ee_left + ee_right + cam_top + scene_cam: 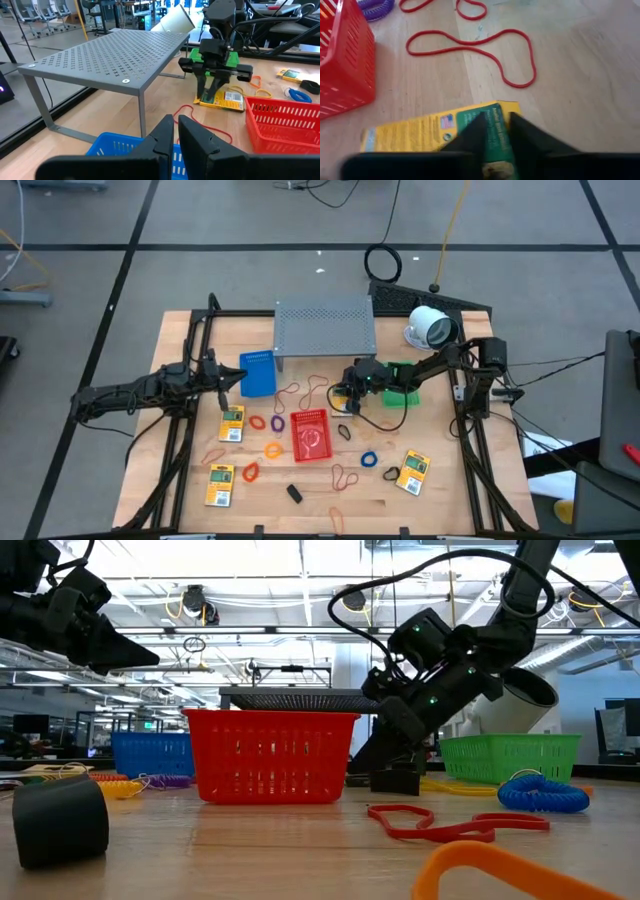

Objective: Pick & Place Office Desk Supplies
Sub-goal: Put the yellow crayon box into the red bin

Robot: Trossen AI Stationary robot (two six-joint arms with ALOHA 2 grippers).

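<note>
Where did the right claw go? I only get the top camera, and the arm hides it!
Observer: The wrist camera shows the right claw pinching the green-label end of a flat yellow packet.
Operator: Is it in the air?
Observer: No. From the left wrist camera, the packet looks to be lying on the wooden table, beside the red plastic basket.
Operator: And the left claw?
Observer: The left claw is shut on nothing, above the blue plastic basket.

right gripper (214,95) lowered, left gripper (175,131) raised, closed
</note>
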